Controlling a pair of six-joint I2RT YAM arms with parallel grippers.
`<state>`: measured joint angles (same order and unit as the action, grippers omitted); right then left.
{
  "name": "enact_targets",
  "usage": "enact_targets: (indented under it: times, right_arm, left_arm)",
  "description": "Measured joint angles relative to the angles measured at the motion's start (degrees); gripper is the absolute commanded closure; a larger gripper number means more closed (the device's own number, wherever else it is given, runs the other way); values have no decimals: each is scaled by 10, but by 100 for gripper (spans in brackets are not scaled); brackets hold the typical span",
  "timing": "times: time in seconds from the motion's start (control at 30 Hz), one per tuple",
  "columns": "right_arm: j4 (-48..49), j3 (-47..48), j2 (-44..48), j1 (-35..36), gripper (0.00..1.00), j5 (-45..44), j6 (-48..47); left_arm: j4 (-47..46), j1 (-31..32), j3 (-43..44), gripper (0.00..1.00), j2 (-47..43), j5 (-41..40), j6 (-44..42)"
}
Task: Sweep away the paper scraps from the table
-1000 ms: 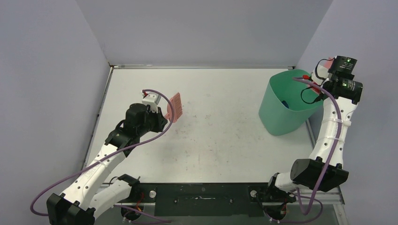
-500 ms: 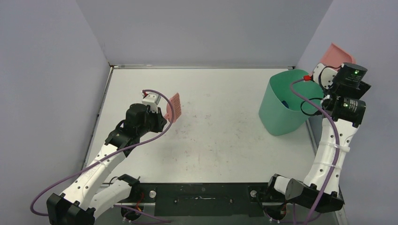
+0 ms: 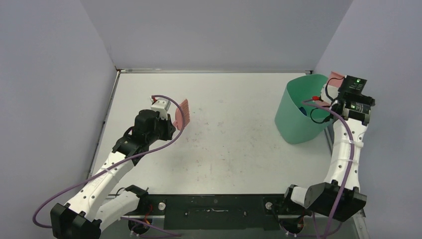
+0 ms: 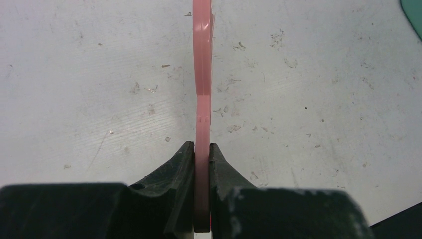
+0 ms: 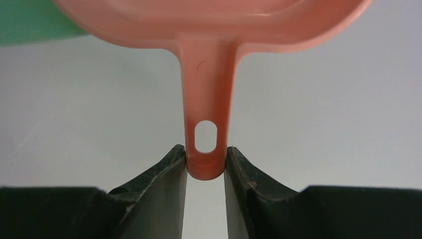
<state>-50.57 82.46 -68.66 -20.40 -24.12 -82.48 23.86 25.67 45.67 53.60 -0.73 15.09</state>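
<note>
Dustpan (image 3: 335, 77) lowered at bin (image 3: 297, 128) rim, brush (image 3: 183, 112) over table (image 3: 239, 164)

Table (image 3: 234, 159): recorded as a white, matt, smooth-looking board, dulled by grey scuffs and dark specks and edged with a strip of bare metal; walls (image 3: 214, 30) are listed as plain matt grey-lilac panels. Brush (image 4: 202, 74) and dustpan (image 5: 206, 99) are entered as smooth pink moulded plastic with a soft sheen, and the bin (image 3: 298, 124) as smooth green material, seemingly plastic, of satin finish. Left gripper (image 4: 201, 152) and right gripper (image 5: 205, 157) are noted as black matt plastic, whitened by wear along the finger edges, and the cables (image 3: 79, 186) are sheathed in smooth purple plastic.
</note>
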Motion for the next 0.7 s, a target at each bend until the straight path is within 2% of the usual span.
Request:
enact_targets:
  times: [0.1, 0.17, 0.27, 0.4, 0.53, 0.7]
  right_arm:
    - [16, -1, -32, 15, 95, -15, -25]
    - [10, 36, -40, 26, 95, -17, -23]
    - [10, 97, -35, 35, 95, -11, -5]
    - [-11, 126, -7, 35, 95, 21, 33]
    - [-94, 162, 5, 35, 95, 105, 90]
    - [-218, 199, 9, 36, 94, 294, 149]
  left_arm:
    - [0, 0, 0, 100, 0, -3, -3]
    - [0, 0, 0, 100, 0, -5, -3]
    - [0, 0, 0, 100, 0, -5, -3]
    - [1, 0, 0, 100, 4, -4, -3]
    - [2, 0, 0, 100, 4, -4, -3]
    - [2, 0, 0, 100, 4, -4, -3]
